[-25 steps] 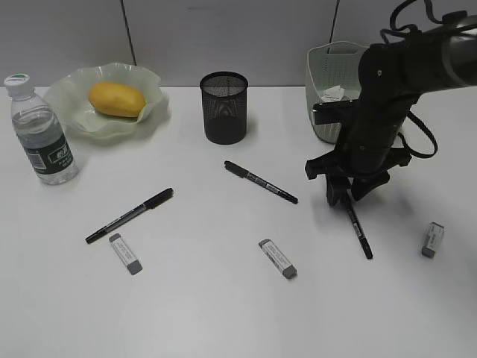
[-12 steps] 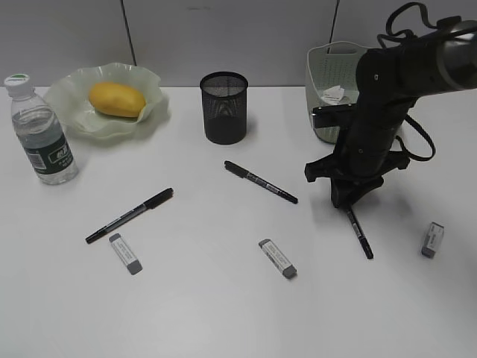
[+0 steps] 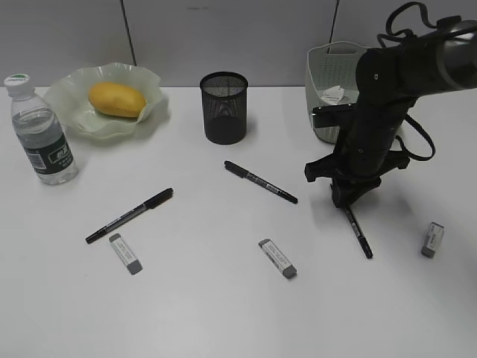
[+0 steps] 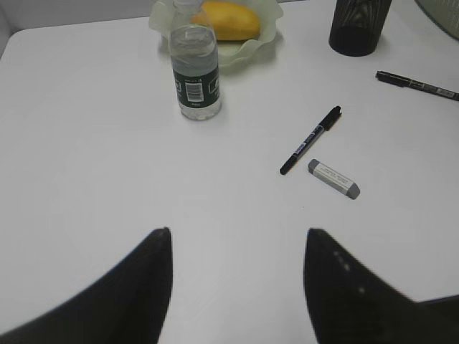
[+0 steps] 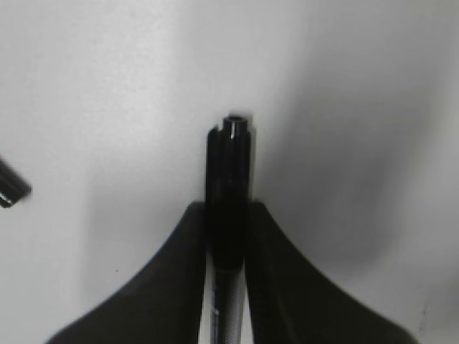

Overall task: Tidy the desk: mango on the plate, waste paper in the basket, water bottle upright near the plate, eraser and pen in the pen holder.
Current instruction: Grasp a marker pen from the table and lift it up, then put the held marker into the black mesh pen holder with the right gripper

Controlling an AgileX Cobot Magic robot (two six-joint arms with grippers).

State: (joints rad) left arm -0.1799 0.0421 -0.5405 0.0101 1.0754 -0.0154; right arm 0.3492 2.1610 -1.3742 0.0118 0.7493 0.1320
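Note:
My right gripper (image 3: 346, 203) is down at the desk (image 3: 223, 313), shut on the cap end of a black pen (image 3: 361, 237); in the right wrist view the pen (image 5: 228, 165) sticks out between the closed fingers of the gripper (image 5: 228, 215). Two more pens (image 3: 129, 215) (image 3: 261, 182) and three erasers (image 3: 125, 253) (image 3: 277, 258) (image 3: 432, 239) lie loose. The mango (image 3: 117, 99) sits on the plate (image 3: 74, 86). The water bottle (image 3: 41, 138) stands upright beside it. The waste paper (image 3: 333, 93) lies in the basket (image 3: 335, 63). The pen holder (image 3: 223, 107) stands at the back. My left gripper (image 4: 237, 236) is open and empty.
The left wrist view shows the bottle (image 4: 193, 72), mango (image 4: 229, 20), plate (image 4: 265, 32), pen holder (image 4: 358, 25), a pen (image 4: 310, 140) and an eraser (image 4: 333, 178). The right arm's cables hang close to the basket.
My right gripper has come down onto the pen and closed on it. The pen still lies on the desk. Nothing else has moved.

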